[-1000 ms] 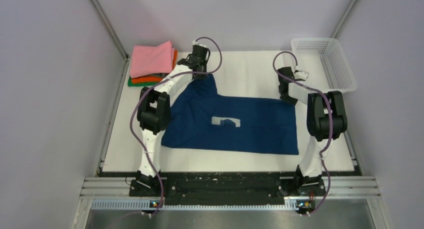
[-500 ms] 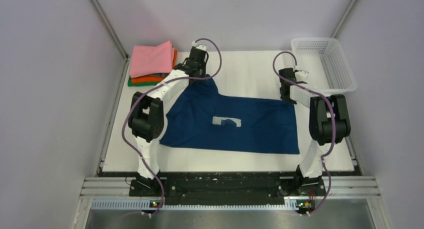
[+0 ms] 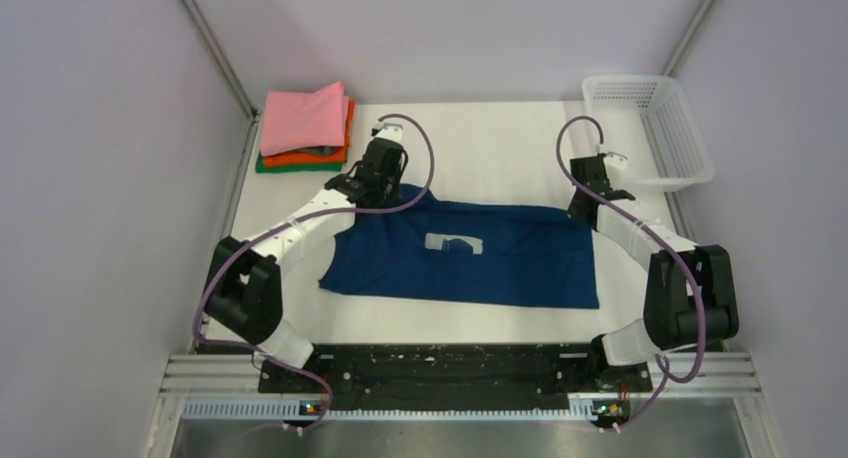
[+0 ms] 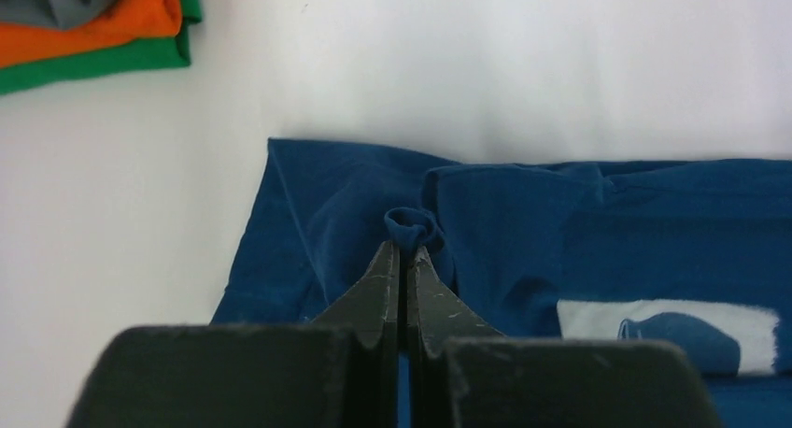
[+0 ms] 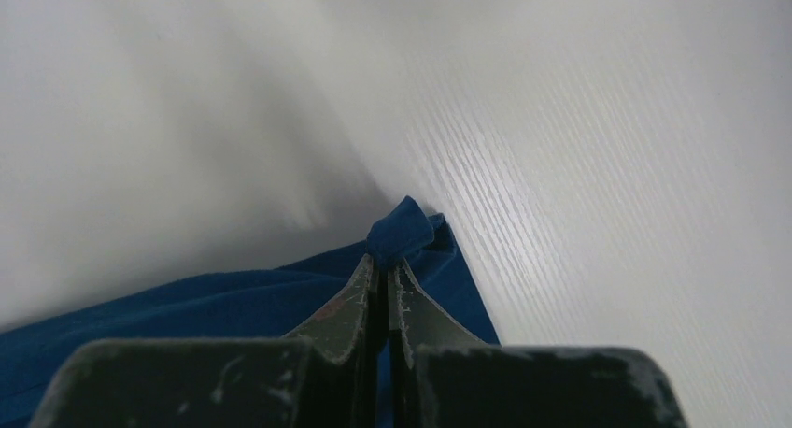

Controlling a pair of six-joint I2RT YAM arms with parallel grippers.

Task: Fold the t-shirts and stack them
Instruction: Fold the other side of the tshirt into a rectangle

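Note:
A navy t-shirt with a white chest print lies spread on the white table, its far edge folded toward me. My left gripper is shut on a pinch of the shirt's far left part. My right gripper is shut on the shirt's far right corner. A stack of folded shirts sits at the far left: pink on top, then orange and green. The orange and green ones show in the left wrist view too.
A white mesh basket stands at the far right corner. Grey walls enclose the table on both sides. Bare white tabletop lies beyond the shirt.
Both grippers have drawn toward me holding the shirt's far edge. The sleeve that stuck out at the far left is now folded in, and the far edge lies straighter.

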